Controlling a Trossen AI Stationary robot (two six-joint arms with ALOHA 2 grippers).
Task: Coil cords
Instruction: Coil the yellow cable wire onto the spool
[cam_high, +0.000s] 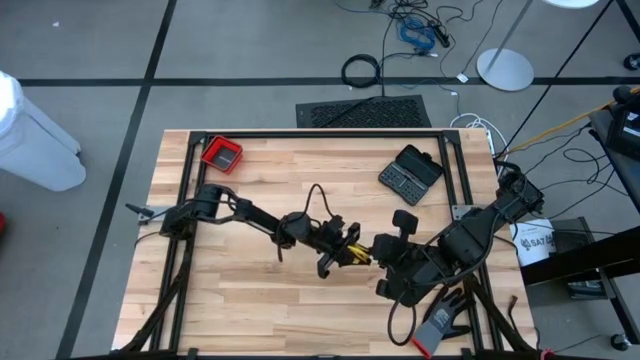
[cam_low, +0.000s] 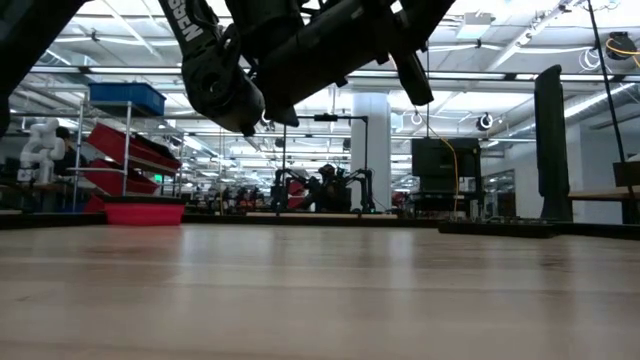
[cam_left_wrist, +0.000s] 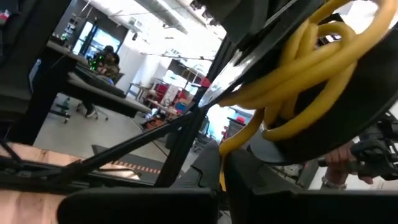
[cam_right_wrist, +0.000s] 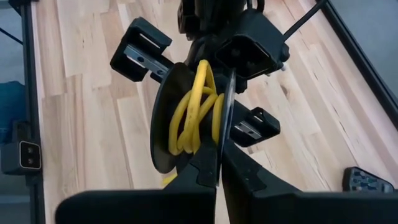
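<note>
Overhead, both arms meeting low at centre frame above the tabletop (cam_high: 250, 300): left claw (cam_high: 335, 250) and right claw (cam_high: 378, 250) nose to nose, with the yellow cord (cam_high: 354, 252) bunched between them and the left arm's own thin black cable (cam_high: 318, 200) looping upward just above. One yellow cord counted; also one red tray (cam_high: 221, 154) upper left, one black case (cam_high: 410, 172) upper right, one glove (cam_high: 440, 322) at the bottom edge. Level with the tabletop, only dark arm links hanging across the upper frame; no cord visible, no claw tips visible. Through the left wrist, yellow loops (cam_left_wrist: 311, 68) filling the upper right, stacked against a dark disc. Through the right wrist, several yellow turns (cam_right_wrist: 194, 115) wound on a dark spool (cam_right_wrist: 163, 121) at centre, right claw's fingers pressed together on the spool's lower rim. Left claw apparently together as well; on what, impossible to tell. Likely mid-winding on the yellow; next, probably feeding the slack round for another turn without spilling loops.
</note>
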